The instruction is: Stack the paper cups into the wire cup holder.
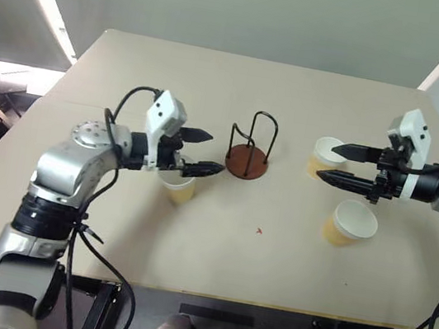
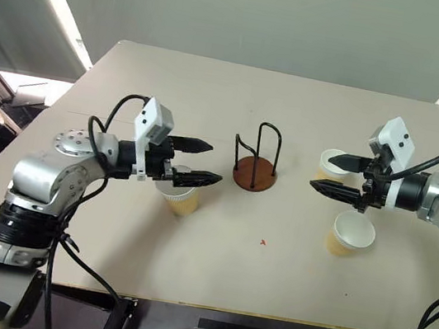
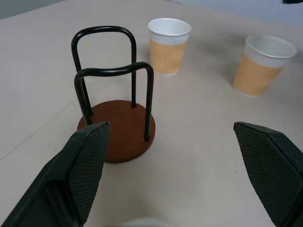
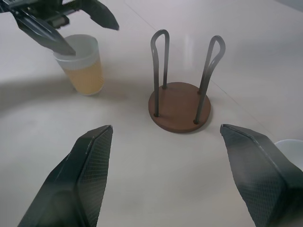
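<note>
The wire cup holder, a reddish-brown disc with two black wire arches, stands empty at the middle of the table. Three tan paper cups stand upright: one left of the holder, two to its right. My left gripper hovers open just above the left cup, pointing at the holder, with nothing between its fingers. My right gripper is open and empty too, hanging over the farther right cup and pointing left at the holder. In the right wrist view, the left gripper shows over its cup.
The beige table has bare surface in front of the holder, with a small red mark on it. Its front edge runs well below the cups. Black cables trail from both arms.
</note>
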Tool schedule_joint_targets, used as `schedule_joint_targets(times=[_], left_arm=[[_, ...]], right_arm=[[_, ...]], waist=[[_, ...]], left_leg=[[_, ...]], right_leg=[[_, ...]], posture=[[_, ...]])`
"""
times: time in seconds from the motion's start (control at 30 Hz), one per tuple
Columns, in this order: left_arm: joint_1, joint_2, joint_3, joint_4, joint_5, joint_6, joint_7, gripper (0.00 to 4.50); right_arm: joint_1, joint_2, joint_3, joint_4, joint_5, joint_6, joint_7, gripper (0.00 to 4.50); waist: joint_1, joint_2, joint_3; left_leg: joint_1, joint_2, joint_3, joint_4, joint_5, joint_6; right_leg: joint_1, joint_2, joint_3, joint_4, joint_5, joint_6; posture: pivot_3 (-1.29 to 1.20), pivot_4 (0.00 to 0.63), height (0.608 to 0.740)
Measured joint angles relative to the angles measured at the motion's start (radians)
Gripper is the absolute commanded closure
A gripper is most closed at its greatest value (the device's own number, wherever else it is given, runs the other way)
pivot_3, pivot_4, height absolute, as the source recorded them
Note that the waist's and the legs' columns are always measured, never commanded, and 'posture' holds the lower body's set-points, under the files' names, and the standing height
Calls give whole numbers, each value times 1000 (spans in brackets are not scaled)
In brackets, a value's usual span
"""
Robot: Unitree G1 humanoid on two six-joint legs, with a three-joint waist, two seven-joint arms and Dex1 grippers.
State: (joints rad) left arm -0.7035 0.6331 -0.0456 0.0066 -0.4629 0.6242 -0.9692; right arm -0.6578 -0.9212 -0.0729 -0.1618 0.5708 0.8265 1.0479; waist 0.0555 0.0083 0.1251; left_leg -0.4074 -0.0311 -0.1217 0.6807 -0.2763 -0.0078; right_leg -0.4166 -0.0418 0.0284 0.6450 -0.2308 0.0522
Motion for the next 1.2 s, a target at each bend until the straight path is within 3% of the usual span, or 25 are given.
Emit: schedule_joint_targets(times=[0.37,0.63,1.2], left_arm=[[-130,-147,-58,212,99,-96,24,0],[-132,-169,-102,249,118,-104,-49,0],[-169,-272,-102,370,218,-180,56,0]], right_arm=[[4,-2,-16,-5,17,8,-19,739],[6,-17,-27,-14,26,14,-21,739],[15,-20,-32,-34,35,18,-47,739]], waist=[[2,0,0],[3,0,0],[7,0,0]], left_leg=[[0,0,0,0,0,0],[0,0,0,1,0,0],[-1,0,1,1,0,1]], right_leg=[[0,0,0,0,0,0],[0,0,0,0,0,0],[0,0,0,0,1,1]], posture=[[0,150,740],[0,150,740],[0,150,740]])
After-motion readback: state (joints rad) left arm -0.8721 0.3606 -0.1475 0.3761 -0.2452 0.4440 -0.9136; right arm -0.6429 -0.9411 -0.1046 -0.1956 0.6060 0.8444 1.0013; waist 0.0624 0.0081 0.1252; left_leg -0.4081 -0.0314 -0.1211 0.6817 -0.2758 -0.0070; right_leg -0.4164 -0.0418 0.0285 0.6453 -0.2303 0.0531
